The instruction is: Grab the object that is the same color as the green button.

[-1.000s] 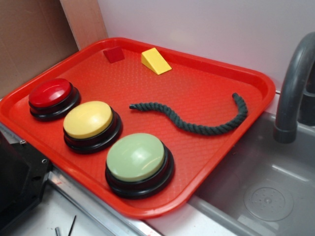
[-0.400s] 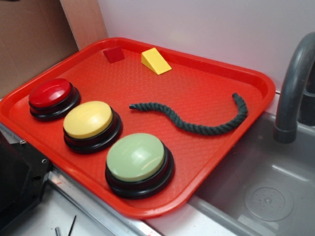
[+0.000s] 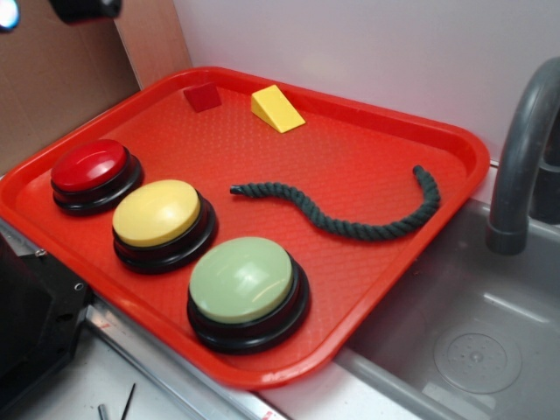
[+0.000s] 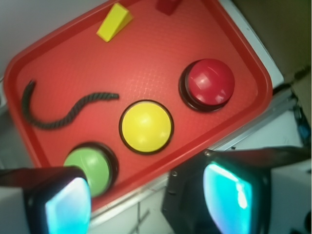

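Wall (image 3: 376,52): plain white, behind.
Panel (image 3: 52,79): brown board, at left.
Sink (image 3: 464,341): grey basin, at right.
Faucet (image 3: 521,157): grey, curved.

My finger (image 4: 58,204) hides part of the green button (image 4: 90,168). The small red block (image 4: 168,5) is cut off on top.

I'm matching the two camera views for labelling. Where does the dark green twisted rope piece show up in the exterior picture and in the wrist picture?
Exterior: the dark green twisted rope piece lies right of centre on the red plastic tray, curving up toward the right rim.
Wrist: it lies at left, above the green dome button.
Shared landmark: the yellow dome button, beside the rope's thin end in both views.
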Robot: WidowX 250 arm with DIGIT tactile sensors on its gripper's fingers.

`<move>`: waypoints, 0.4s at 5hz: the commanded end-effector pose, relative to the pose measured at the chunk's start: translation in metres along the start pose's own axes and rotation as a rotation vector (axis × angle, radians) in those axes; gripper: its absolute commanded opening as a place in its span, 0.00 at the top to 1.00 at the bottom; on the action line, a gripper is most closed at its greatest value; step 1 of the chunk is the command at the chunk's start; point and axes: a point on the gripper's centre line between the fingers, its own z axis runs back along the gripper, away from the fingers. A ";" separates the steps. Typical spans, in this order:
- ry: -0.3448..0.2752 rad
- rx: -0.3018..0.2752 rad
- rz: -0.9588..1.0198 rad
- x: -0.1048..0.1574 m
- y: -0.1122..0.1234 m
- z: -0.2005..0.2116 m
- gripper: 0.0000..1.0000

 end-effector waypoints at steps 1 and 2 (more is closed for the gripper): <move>-0.106 0.075 0.351 0.036 -0.052 -0.062 0.00; -0.090 0.088 0.431 0.041 -0.070 -0.096 0.00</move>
